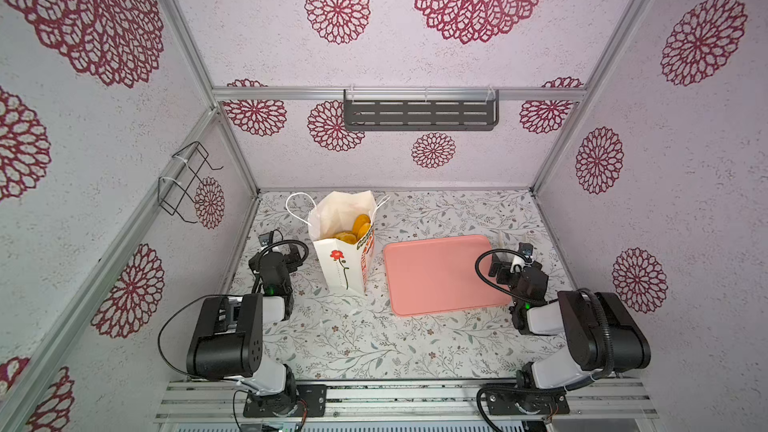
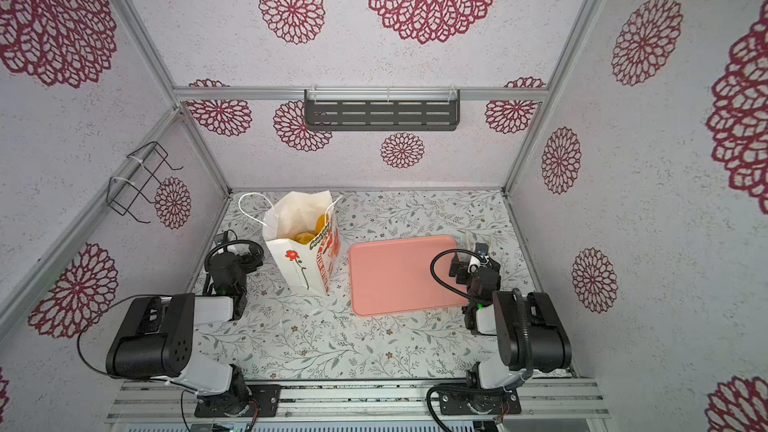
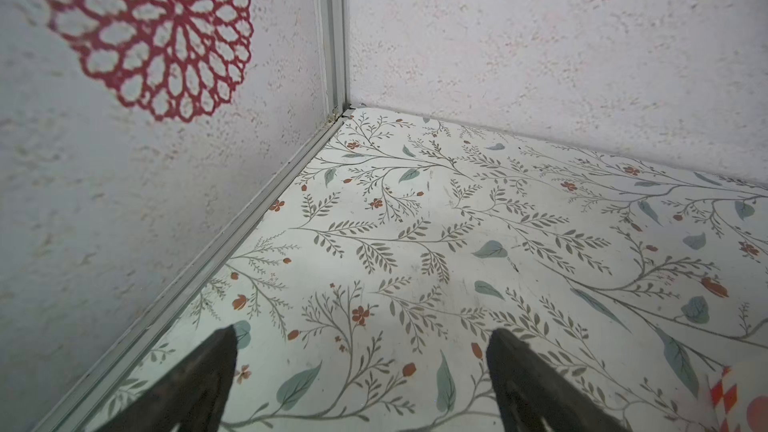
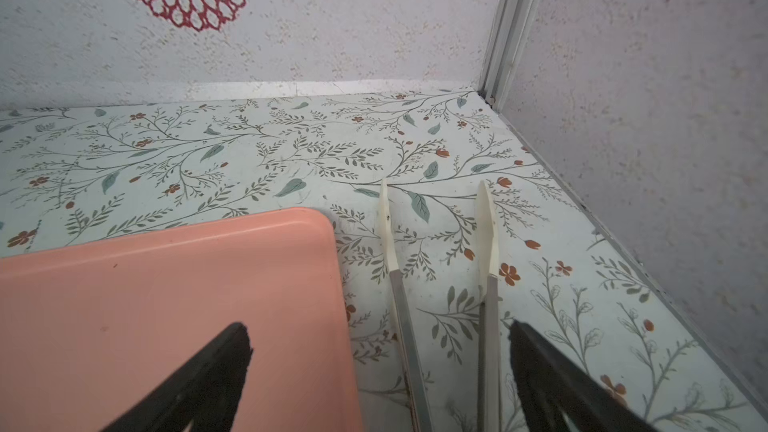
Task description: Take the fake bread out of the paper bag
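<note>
The paper bag [image 1: 338, 261] [image 2: 297, 263], white with a red rose drawn on its front, stands upright and open at the back left of the table. Golden-orange fake bread [image 1: 358, 226] [image 2: 309, 233] shows inside its mouth in both top views. My left gripper [image 1: 283, 249] [image 3: 361, 338] sits low, left of the bag, open and empty, facing the back left corner. A sliver of the bag [image 3: 733, 394] shows at the edge of the left wrist view. My right gripper [image 1: 513, 257] [image 4: 379, 330] is open at the tray's right edge, with tongs [image 4: 484, 234] lying between its jaws.
A flat pink tray [image 1: 432, 280] [image 4: 166, 305] lies right of the bag, bare. The tongs' cream tips [image 1: 500, 238] point toward the back wall. A dark shelf [image 1: 419, 114] hangs on the back wall, a wire rack [image 1: 187, 180] on the left wall. Walls enclose three sides.
</note>
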You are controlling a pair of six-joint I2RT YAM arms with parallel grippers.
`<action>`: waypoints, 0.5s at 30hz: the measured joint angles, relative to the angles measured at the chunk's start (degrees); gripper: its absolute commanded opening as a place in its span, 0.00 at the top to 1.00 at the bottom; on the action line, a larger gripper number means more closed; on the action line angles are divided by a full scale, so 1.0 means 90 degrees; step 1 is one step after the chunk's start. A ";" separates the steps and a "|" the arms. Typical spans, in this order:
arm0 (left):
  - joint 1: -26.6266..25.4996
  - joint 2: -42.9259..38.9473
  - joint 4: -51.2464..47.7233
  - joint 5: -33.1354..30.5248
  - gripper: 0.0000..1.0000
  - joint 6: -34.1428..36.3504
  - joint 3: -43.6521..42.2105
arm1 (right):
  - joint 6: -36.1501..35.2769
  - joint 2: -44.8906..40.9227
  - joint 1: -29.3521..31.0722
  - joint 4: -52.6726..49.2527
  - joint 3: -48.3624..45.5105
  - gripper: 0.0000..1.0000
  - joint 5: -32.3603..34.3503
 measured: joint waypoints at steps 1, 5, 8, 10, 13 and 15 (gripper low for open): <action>0.0000 0.0000 0.0000 0.0010 0.03 0.0000 0.0000 | -0.0005 0.0000 0.0000 0.0000 0.0000 0.01 -0.0002; 0.0000 0.0000 0.0000 0.0017 0.03 -0.0002 0.0000 | -0.0005 0.0000 0.0000 0.0000 0.0000 0.01 -0.0002; 0.0000 0.0000 0.0000 0.0022 0.03 -0.0002 0.0000 | -0.0002 0.0000 0.0000 0.0000 0.0000 0.01 0.0005; 0.0000 0.0000 0.0000 0.0034 0.03 -0.0002 0.0000 | -0.0002 0.0000 0.0000 -0.0002 0.0000 0.01 0.0005; 0.0007 0.0000 0.0000 0.0058 0.03 -0.0002 0.0000 | -0.0002 0.0000 0.0000 -0.0002 0.0000 0.01 0.0012; 0.0012 0.0000 -0.0002 0.0080 0.03 -0.0002 0.0000 | -0.0002 0.0000 0.0000 -0.0005 0.0000 0.01 0.0029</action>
